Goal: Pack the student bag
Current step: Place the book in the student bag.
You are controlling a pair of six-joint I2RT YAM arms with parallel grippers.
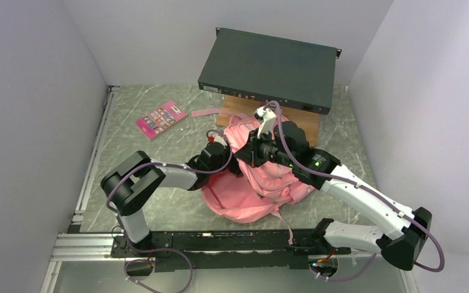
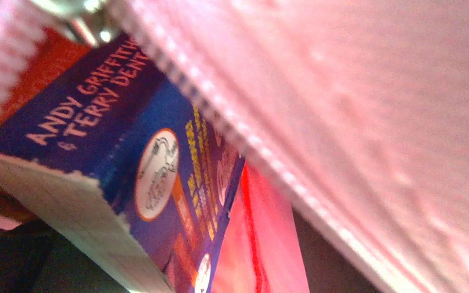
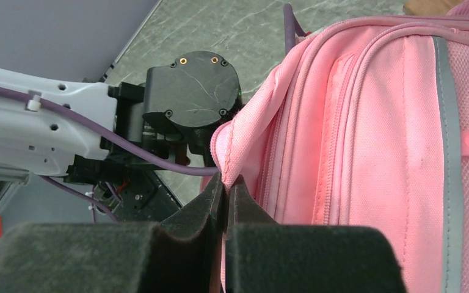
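Backpack (image 1: 250, 189) slumps in the middle of the table (image 1: 180, 210). A book (image 2: 128, 159) sits inside its mouth, so we're loading. Right gripper (image 3: 225, 183) is clamped on the opening's rim. Left gripper (image 1: 220, 149) is buried inside, its spread unclear. Next, I'd say: draw it out without snagging.

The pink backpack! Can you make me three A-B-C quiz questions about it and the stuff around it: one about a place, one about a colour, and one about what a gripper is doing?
1. The right gripper is: A wide open; B shut on the student bag edge; C shut on nothing.
2. The book cover is mostly: A green; B blue; C white.
3. The pink book lies: A on the bag; B in the right gripper; C on the table, apart from the bag.

Answers: B, it pinches pink fabric. B, blue surrounds the authors' names. C, the top view shows it alone, left of the bag.
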